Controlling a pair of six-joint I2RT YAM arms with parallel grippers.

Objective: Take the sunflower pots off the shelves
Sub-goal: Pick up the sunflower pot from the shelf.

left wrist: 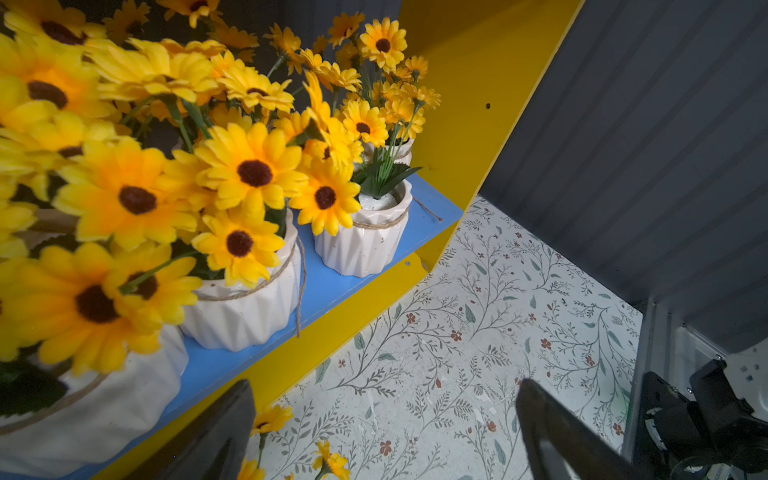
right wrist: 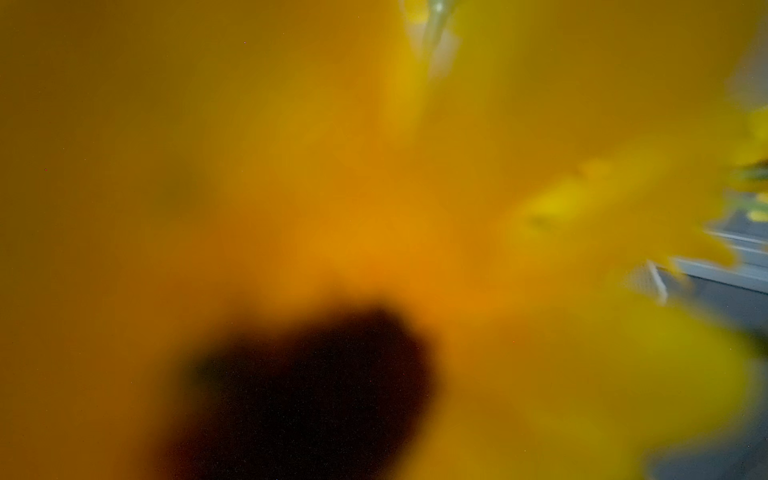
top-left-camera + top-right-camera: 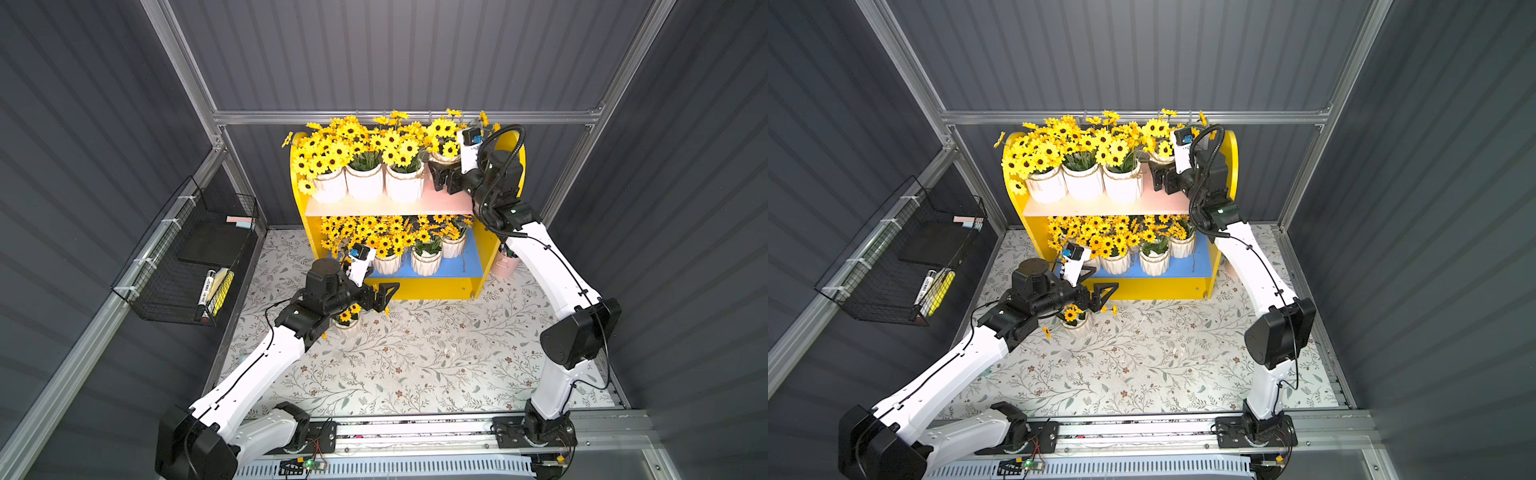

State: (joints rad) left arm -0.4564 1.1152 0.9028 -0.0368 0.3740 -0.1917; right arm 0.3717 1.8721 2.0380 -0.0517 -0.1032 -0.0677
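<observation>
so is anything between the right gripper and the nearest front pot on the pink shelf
Nothing visible does. In both top views only bare pink board lies between the open right gripper and that pot. A blurred sunflower fills the right wrist view, so that view cannot confirm it.

Yellow petals with dark brown centres crowd the sunflower pots [image 3: 364,183], their white ribbed ceramic ringed with tan twine and green leaves showing among the stems. The shelves [image 3: 428,286] have bright yellow side panels and base, a pale pink upper board [image 3: 440,203] and a blue lower board [image 3: 471,253]. The surface [image 3: 436,353] wears a cream cover printed with grey-green sprigs and small rust-red blossoms. A pink cup [image 3: 505,266] stands beside the yellow panel. The wire basket [image 3: 174,266] is black. The left arm [image 3: 257,374] and right arm [image 3: 552,266] are white with black joints, against dark grey ribbed walls [image 3: 415,54] and silver framing [image 3: 407,117].
</observation>
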